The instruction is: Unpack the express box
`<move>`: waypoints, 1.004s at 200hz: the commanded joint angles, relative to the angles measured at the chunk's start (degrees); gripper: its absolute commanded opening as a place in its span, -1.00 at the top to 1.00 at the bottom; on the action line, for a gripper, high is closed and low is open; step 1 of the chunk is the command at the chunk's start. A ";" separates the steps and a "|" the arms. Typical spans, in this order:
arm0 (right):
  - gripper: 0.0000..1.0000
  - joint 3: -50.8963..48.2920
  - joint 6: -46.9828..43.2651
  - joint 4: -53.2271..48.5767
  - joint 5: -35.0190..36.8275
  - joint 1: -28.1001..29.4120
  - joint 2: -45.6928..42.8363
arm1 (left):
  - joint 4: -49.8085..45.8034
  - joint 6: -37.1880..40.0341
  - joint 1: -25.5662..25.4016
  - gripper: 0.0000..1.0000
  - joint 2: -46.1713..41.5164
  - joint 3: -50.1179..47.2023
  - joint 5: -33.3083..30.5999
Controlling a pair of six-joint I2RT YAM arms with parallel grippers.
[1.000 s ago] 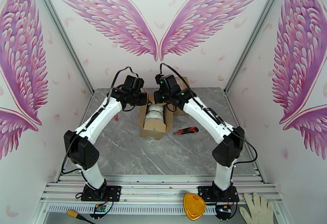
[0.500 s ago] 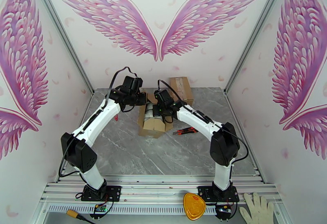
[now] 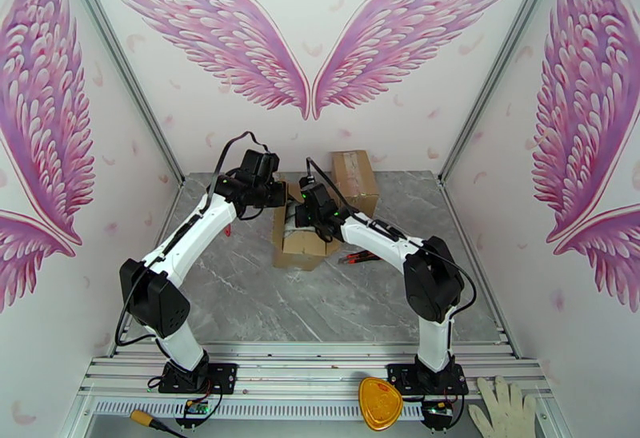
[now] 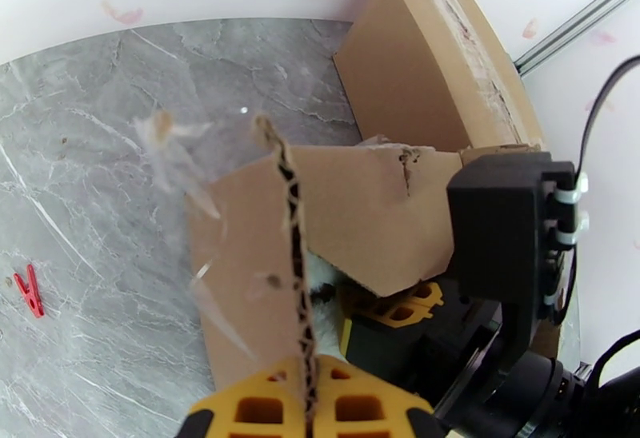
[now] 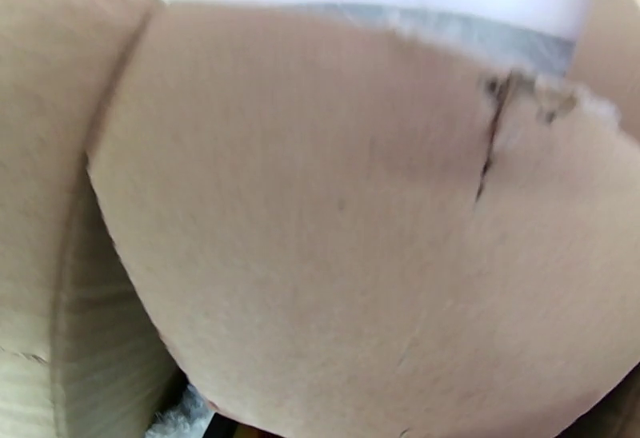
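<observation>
Open cardboard box (image 3: 302, 244), mid-table, a gripper at each side of its mouth.
Left gripper (image 4: 308, 388) clenched on the upright edge of a side flap (image 4: 292, 216). Right gripper (image 3: 310, 216) lowered into the box mouth, jaws closed; whether they grip anything is hidden by cardboard. White padding (image 5: 172, 420) inside. Sealed second box (image 3: 354, 173) behind, near the back wall. Red-and-black knife (image 3: 364, 256) on the table just right of the open box. Red clip (image 4: 30, 291) to its left.

The brown corrugated cardboard box (image 4: 360, 208) looks matt and fibrous, its cut edge rough. The grey marble-patterned surface (image 4: 96, 192) is smooth with faint sheen. The left tool (image 4: 308, 388) is matt yellow plastic.
</observation>
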 commanded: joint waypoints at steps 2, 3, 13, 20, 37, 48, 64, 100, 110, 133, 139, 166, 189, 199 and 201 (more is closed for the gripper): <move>1.00 1.40 -3.25 4.11 4.05 0.46 -1.28 | -0.06 0.32 -0.45 1.00 -2.26 -0.80 0.35; 1.00 1.38 -3.33 4.20 4.07 0.45 -1.31 | -0.06 0.30 -0.46 1.00 -2.26 -0.76 0.32; 1.00 1.05 -3.69 5.27 4.29 0.48 -2.04 | -0.15 0.29 -0.52 1.00 -2.32 -0.71 0.14; 1.00 0.65 -3.97 5.98 4.57 0.45 -2.70 | -0.31 0.31 -0.56 1.00 -2.25 -0.63 0.01; 1.00 0.11 -4.66 7.09 5.29 0.44 -4.26 | -0.43 0.42 -0.74 1.00 -2.39 -0.74 -0.49; 1.00 0.58 -5.36 7.10 5.44 0.44 -4.95 | -0.41 0.43 -0.87 1.00 -2.51 -0.80 -0.58; 1.00 1.75 -6.22 6.68 5.74 0.35 -5.63 | -0.32 0.46 -1.08 1.00 -2.60 -0.89 -0.85; 1.00 4.00 -7.77 6.26 7.19 0.33 -6.31 | -0.24 1.02 -1.34 1.00 -2.76 -0.97 -1.34; 1.00 4.71 -8.15 6.08 7.51 0.21 -5.80 | -0.08 1.15 -1.42 1.00 -2.87 -1.04 -1.37; 1.00 7.78 -8.43 3.53 5.88 -0.44 -4.47 | -0.06 1.89 -1.50 1.00 -3.12 -1.05 -1.41; 1.00 8.62 -8.35 2.72 5.48 -0.74 -4.08 | 0.01 2.25 -1.59 1.00 -3.27 -1.05 -1.22; 0.98 14.19 -6.86 -2.00 1.09 -2.73 -0.74 | 1.40 3.44 -2.26 1.00 -4.08 -1.92 -0.47; 0.97 17.65 -6.61 -4.92 -0.30 -3.32 2.37 | 2.00 4.02 -2.60 1.00 -4.30 -2.01 0.05; 0.97 18.18 -6.71 -4.78 -0.54 -3.39 3.32 | 2.21 4.15 -2.64 1.00 -4.39 -2.18 0.10; 0.97 18.36 -6.74 -4.76 -0.54 -3.36 3.56 | 2.22 4.09 -2.65 1.00 -4.37 -2.20 0.09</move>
